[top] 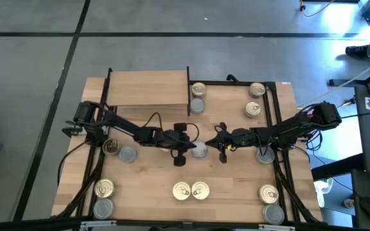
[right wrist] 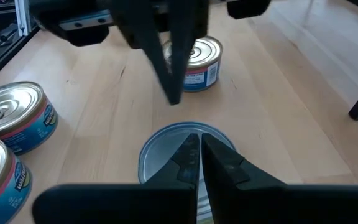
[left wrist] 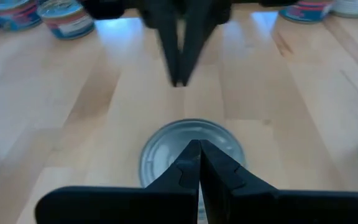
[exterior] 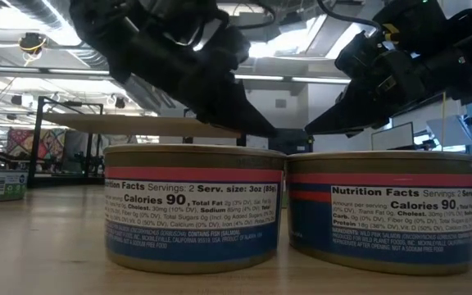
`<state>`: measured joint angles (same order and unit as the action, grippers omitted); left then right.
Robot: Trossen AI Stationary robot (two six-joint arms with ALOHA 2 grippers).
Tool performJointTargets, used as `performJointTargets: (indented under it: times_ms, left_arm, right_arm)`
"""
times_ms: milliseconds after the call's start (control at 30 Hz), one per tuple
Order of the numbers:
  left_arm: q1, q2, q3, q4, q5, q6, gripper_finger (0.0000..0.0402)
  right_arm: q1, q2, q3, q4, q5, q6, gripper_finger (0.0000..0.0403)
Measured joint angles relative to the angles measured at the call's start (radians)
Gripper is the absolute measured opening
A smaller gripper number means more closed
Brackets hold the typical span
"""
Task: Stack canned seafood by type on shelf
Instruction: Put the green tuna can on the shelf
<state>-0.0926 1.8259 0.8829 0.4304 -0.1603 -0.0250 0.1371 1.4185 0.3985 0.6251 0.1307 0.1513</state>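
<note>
Tabletop (top: 153, 183), both jaws pinched shut over silver tin (top: 200, 150), half-hidden by arms

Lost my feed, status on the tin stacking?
Left gripper and right gripper shut, empty, flanking silver-top tin mid-table. Shelf bare on top. Nothing in the way.

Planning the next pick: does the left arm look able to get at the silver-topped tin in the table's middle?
Probably yes: the left gripper, shut, hangs right beside the silver-topped tin with nothing between; the right gripper crowds its far side.
</note>
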Motion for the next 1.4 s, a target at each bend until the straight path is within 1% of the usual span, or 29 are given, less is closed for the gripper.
performJointTargets:
  times_ms: [167, 400, 1100, 1300, 1400]
  left_arm:
    - [0.025, 0.032, 0.000, 0.000, 0.000, -0.037, 0.0001]
    - [0.015, 0.082, -0.001, 0.001, -0.001, -0.036, 0.0001]
    - [0.012, 0.079, 0.000, -0.078, 0.006, -0.017, 0.0001]
    - [0.013, 0.076, 0.003, -0.113, 0.006, -0.016, 0.0001]
    - [0.008, 0.076, -0.001, -0.116, 0.005, 0.006, 0.0001]
  right_arm:
    - [0.000, 0.000, 0.000, 0.000, 0.016, 0.000, 0.0019]
    - [0.000, 0.000, 0.000, 0.001, 0.018, 0.000, 0.0019]
    - [0.000, 0.000, 0.000, 0.001, 0.017, 0.000, 0.0019]
    - [0.001, 0.000, 0.000, 0.001, -0.043, -0.029, 0.0022]
    - [0.001, 0.000, 0.000, 0.001, -0.070, -0.056, 0.0045]
